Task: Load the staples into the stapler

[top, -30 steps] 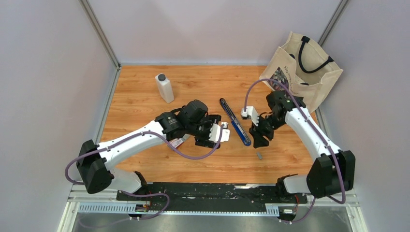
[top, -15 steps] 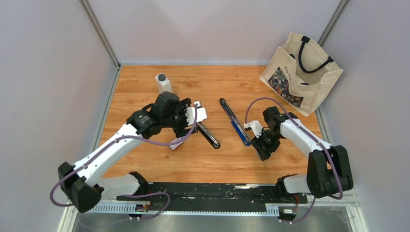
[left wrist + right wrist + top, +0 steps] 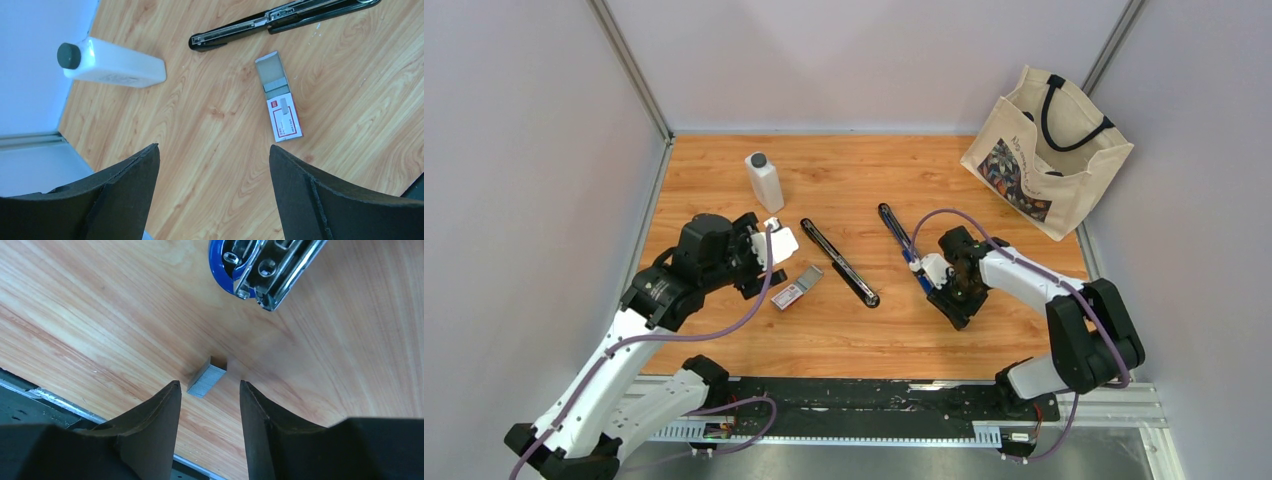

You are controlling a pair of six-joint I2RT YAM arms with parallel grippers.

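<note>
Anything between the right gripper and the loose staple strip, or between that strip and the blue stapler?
Nothing visible. The staple strip lies on the table just ahead of the open right gripper, and only bare wood separates it from the blue stapler.

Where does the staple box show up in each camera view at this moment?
Top external: the staple box lies left of centre on the table, just left of the black stapler.
Left wrist: the staple box sits right of centre, tray slid partly out, below the black stapler.
Right wrist: not in view.
Shared landmark: the black stapler, nearest the box's tray end in both.
</note>
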